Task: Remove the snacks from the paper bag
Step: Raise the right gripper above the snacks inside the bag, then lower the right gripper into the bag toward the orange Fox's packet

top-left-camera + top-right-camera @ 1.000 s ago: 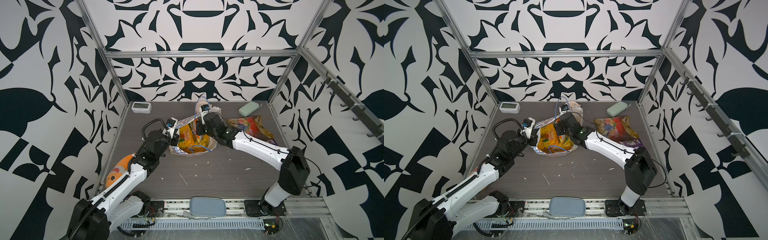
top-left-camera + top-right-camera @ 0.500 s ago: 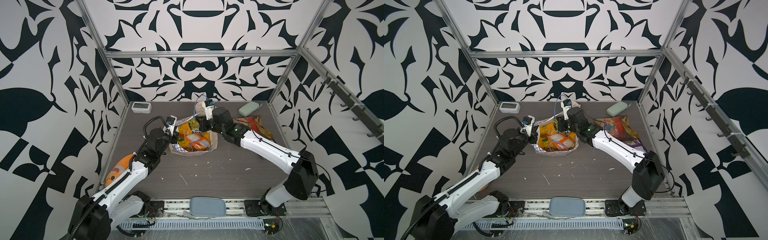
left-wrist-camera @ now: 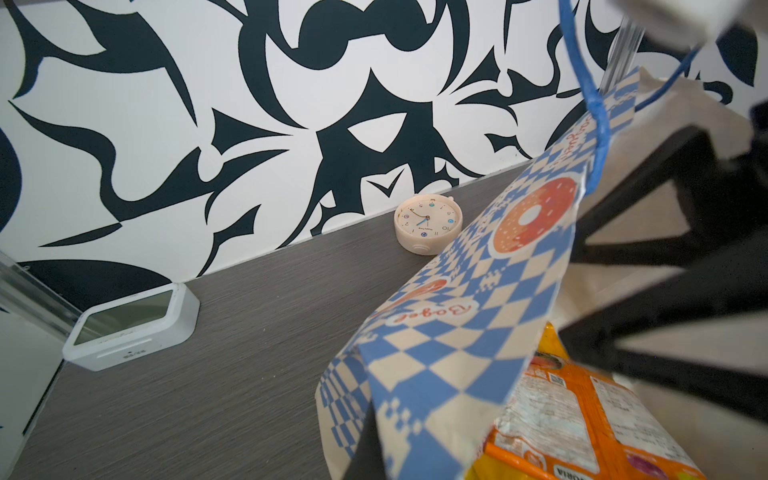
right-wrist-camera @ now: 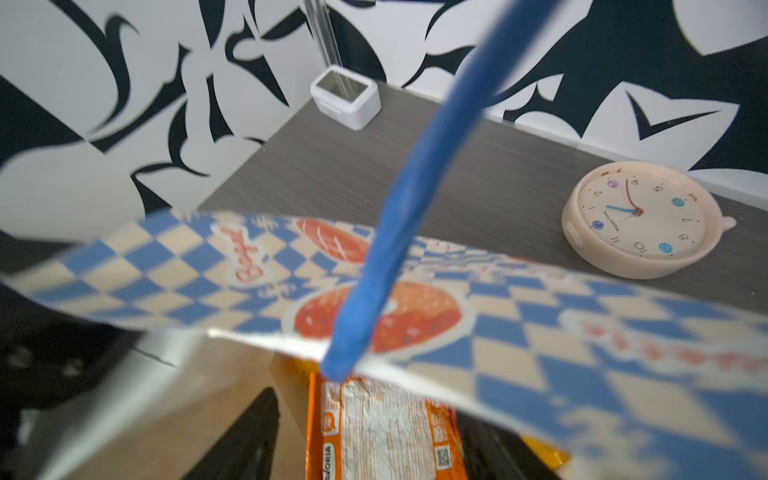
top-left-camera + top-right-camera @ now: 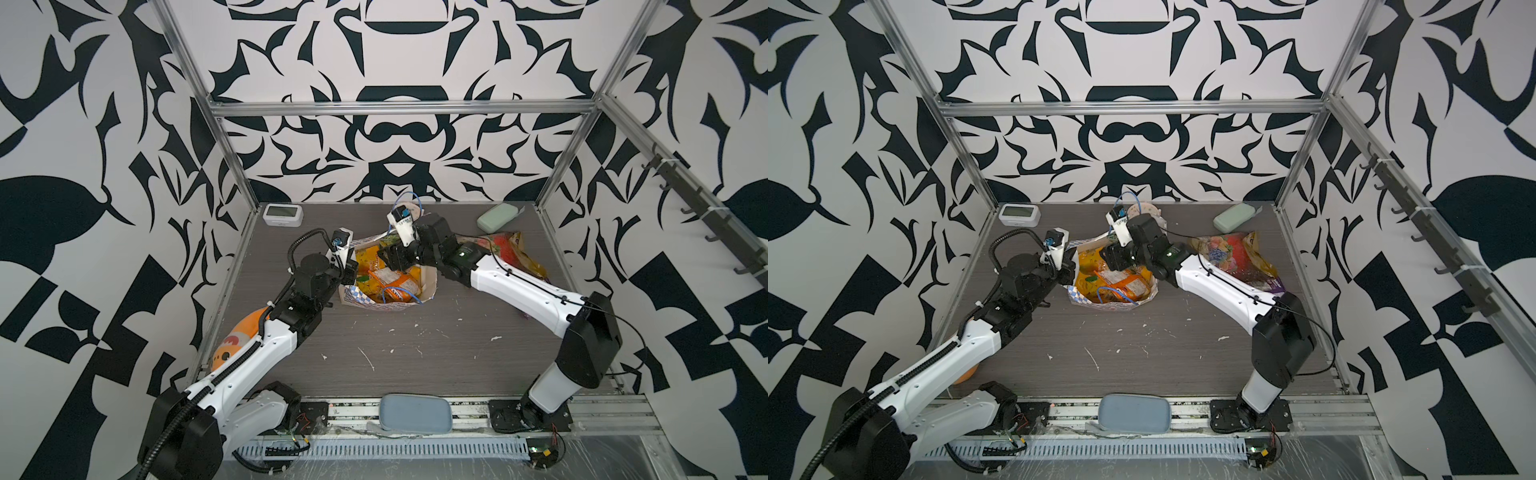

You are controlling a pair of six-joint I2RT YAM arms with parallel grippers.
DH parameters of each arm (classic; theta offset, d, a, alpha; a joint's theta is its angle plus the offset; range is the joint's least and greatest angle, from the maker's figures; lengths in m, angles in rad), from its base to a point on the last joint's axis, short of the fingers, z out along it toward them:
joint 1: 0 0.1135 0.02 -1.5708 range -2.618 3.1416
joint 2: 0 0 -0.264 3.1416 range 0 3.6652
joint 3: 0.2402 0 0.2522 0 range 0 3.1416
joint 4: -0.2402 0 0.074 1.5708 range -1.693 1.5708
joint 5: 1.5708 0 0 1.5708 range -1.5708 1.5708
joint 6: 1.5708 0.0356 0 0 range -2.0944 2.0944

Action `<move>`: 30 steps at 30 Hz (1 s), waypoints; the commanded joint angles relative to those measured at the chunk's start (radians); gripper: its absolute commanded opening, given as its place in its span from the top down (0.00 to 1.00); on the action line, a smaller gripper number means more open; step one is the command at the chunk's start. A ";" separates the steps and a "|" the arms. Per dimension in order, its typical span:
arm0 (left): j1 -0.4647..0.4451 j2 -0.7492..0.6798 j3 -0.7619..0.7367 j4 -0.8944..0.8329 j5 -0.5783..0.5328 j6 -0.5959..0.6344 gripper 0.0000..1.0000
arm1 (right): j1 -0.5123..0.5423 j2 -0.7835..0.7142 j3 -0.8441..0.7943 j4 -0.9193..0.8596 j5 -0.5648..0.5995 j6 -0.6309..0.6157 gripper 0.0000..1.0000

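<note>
The paper bag (image 5: pixel 386 305) (image 5: pixel 1100 306) stands in the middle of the table with its mouth spread open. My left gripper (image 5: pixel 351 272) (image 5: pixel 1069 270) is shut on the bag's left rim, with the checked wall (image 3: pixel 478 291) pinched at my left gripper (image 3: pixel 374 453). My right gripper (image 5: pixel 388 257) (image 5: pixel 1111 257) is open inside the bag. Its fingers (image 4: pixel 245 440) straddle an orange snack packet (image 4: pixel 374 432) (image 5: pixel 395 282). A yellow packet (image 5: pixel 365 266) lies beside that one in the bag. A multicoloured candy pack (image 5: pixel 505 245) (image 5: pixel 1225 249) and a purple packet (image 5: pixel 1271 282) lie on the table to the right.
A white digital clock (image 5: pixel 282 215) sits at the back left and a round cream clock (image 3: pixel 428 222) (image 4: pixel 640 216) behind the bag. A mint green case (image 5: pixel 496 216) lies back right, an orange plush fish (image 5: pixel 235 338) under my left arm, a grey pad (image 5: pixel 415 411) at the front.
My right gripper has opened inside the bag. The bag's mouth has spread wider. My left gripper has kept its hold on the rim.
</note>
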State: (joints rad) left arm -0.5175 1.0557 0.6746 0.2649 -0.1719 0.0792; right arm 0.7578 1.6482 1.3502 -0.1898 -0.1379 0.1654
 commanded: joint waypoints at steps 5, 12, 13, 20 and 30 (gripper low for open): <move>-0.004 -0.031 0.017 0.110 0.018 0.024 1.00 | 0.046 -0.013 -0.084 -0.007 0.117 -0.088 0.23; -0.004 -0.029 0.021 0.113 0.028 0.019 1.00 | 0.045 0.187 0.115 -0.225 0.170 -0.096 0.09; -0.004 -0.028 0.021 0.112 0.026 0.019 1.00 | 0.046 0.215 0.139 -0.237 0.181 -0.093 0.06; -0.004 -0.037 0.014 0.113 0.014 0.029 1.00 | 0.046 0.305 0.192 -0.225 0.276 -0.075 0.24; -0.004 -0.044 0.006 0.105 0.003 0.036 1.00 | 0.047 0.307 0.188 -0.173 0.320 -0.068 0.87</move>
State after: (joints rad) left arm -0.5167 1.0557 0.6739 0.2424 -0.1730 0.0948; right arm 0.8177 1.9533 1.5341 -0.3305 0.1322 0.1032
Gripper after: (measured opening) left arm 0.038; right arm 0.131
